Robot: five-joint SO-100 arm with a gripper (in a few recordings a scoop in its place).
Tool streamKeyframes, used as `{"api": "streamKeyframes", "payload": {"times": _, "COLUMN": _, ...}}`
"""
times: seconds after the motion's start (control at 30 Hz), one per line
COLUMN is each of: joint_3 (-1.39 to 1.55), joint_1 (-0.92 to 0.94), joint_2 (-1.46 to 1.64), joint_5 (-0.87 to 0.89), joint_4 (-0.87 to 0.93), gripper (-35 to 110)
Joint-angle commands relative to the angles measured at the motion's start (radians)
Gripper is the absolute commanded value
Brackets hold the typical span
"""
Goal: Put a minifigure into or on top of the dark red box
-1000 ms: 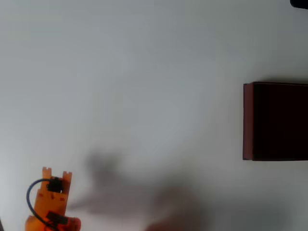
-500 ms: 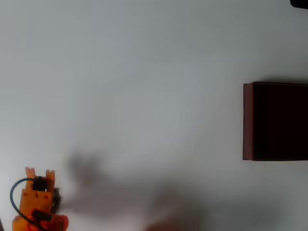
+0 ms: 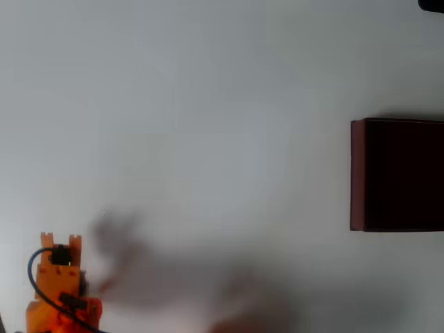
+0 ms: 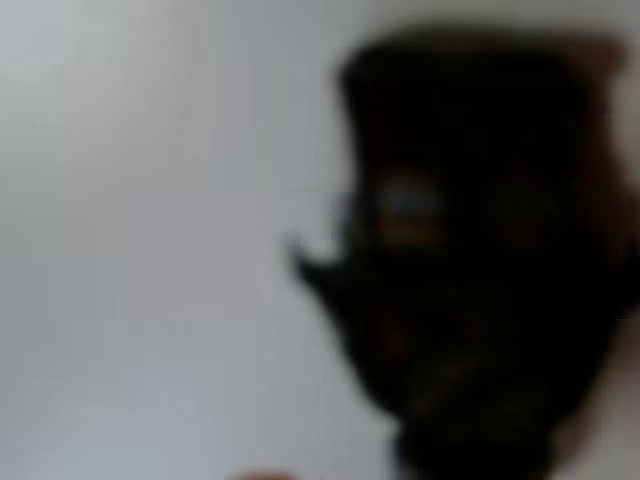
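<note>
The dark red box [image 3: 357, 173] stands at the right edge of the overhead view, its near-black inside facing up, cut off by the frame. My orange gripper [image 3: 61, 243] is far from it, at the bottom left corner. A small dark patch shows against the arm's right side; I cannot tell whether it is the figure or a shadow. In the wrist view a big blurred black shape with a pale mark, probably the minifigure [image 4: 470, 260], sits very close to the lens. Whether the jaws hold it is not visible.
The white table [image 3: 208, 104] stretches bare between the arm and the box. Soft grey shadows [image 3: 180, 277] lie along the bottom edge. A black object [image 3: 433, 4] pokes in at the top right corner.
The arm swung left from its spot a second ago, then came back slightly right and up. The box has not moved.
</note>
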Motion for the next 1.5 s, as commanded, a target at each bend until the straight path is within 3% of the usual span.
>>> {"api": "streamKeyframes", "payload": {"times": 0.0, "joint_3": 0.017, "joint_1": -0.020, "joint_2": 0.037, "joint_5": 0.038, "joint_4": -0.009, "gripper": 22}}
{"api": "streamKeyframes", "payload": {"times": 0.97, "joint_3": 0.106, "joint_1": -0.038, "joint_2": -0.044, "joint_5": 0.048, "joint_4": -0.204, "gripper": 20}}
{"api": "streamKeyframes", "payload": {"times": 1.47, "joint_3": 0.175, "joint_1": -0.026, "joint_2": -0.043, "joint_5": -0.003, "joint_4": -0.293, "gripper": 0}}
